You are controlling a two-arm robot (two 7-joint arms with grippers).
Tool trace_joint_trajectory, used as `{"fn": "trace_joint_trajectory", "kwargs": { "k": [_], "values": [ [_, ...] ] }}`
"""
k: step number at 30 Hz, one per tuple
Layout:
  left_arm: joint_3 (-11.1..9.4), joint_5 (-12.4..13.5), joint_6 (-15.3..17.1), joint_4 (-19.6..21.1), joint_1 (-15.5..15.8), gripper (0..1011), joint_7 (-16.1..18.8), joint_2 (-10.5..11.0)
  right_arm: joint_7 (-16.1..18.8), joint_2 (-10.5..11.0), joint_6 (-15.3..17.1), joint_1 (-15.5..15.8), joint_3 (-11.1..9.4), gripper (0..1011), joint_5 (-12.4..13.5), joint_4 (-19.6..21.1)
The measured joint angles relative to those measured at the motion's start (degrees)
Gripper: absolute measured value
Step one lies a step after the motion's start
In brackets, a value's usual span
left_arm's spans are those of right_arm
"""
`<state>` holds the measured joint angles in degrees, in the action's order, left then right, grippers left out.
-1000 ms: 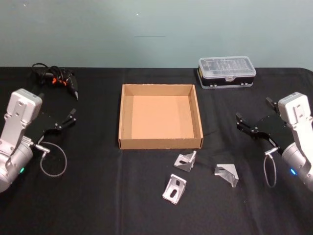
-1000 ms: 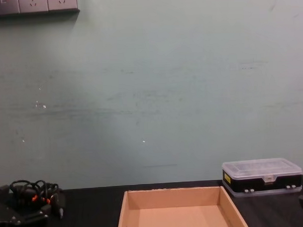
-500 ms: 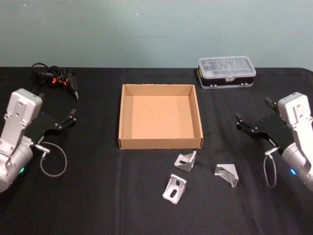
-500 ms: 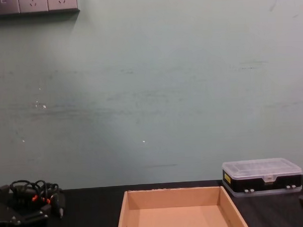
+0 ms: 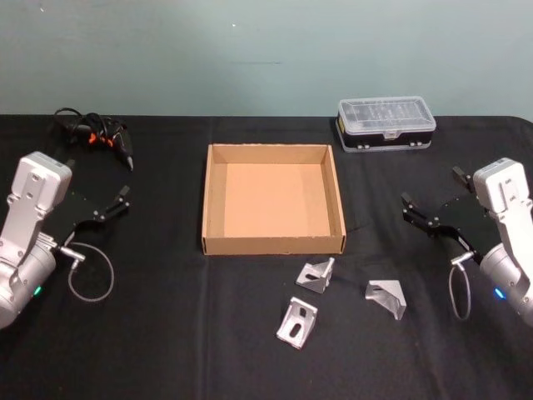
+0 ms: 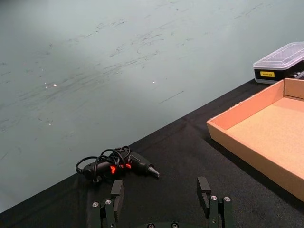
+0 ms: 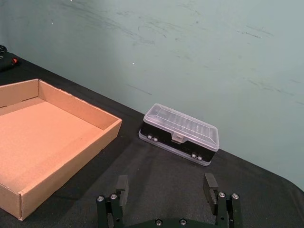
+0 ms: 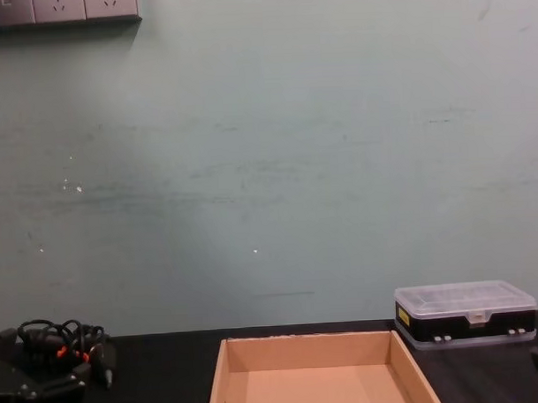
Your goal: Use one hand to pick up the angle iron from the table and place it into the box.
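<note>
A clear-lidded case point(image 5: 386, 122) sits at the far edge, toward the right; a corded black tool point(image 5: 98, 136) lies near the far-left corner.

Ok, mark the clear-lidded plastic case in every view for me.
Head view: case far back, right of the box.
Left wrist view: case past the box's far end.
Right wrist view: case beyond the box's far corner.
Chest view: case right of the box.
Shared landmark: the box.

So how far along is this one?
Nothing is done yet: the box is empty and three angle irons lie on the table in front of it. Nothing is in hand; the left gripper and right gripper hang open at either side. All picking and placing is left.
</note>
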<state>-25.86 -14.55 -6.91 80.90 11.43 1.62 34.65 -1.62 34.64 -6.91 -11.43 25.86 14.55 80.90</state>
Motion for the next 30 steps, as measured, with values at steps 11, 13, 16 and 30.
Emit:
{"fn": "trace_joint_trajectory", "kwargs": {
  "k": [11, 13, 16, 30],
  "values": [
    [0.00, 0.00, 0.00, 0.00, 0.00, 1011, 0.00, 0.00, 0.00, 0.00, 0.00, 0.00, 0.00, 1004, 0.00, 0.00],
    [0.00, 0.00, 0.00, 0.00, 0.00, 1011, 0.00, 0.00, 0.00, 0.00, 0.00, 0.00, 0.00, 1004, 0.00, 0.00],
    [0.00, 0.00, 0.00, 0.00, 0.00, 1011, 0.00, 0.00, 0.00, 0.00, 0.00, 0.00, 0.00, 1004, 0.00, 0.00],
    [0.00, 0.00, 0.00, 0.00, 0.00, 1011, 0.00, 0.00, 0.00, 0.00, 0.00, 0.00, 0.00, 1004, 0.00, 0.00]
  ]
}}
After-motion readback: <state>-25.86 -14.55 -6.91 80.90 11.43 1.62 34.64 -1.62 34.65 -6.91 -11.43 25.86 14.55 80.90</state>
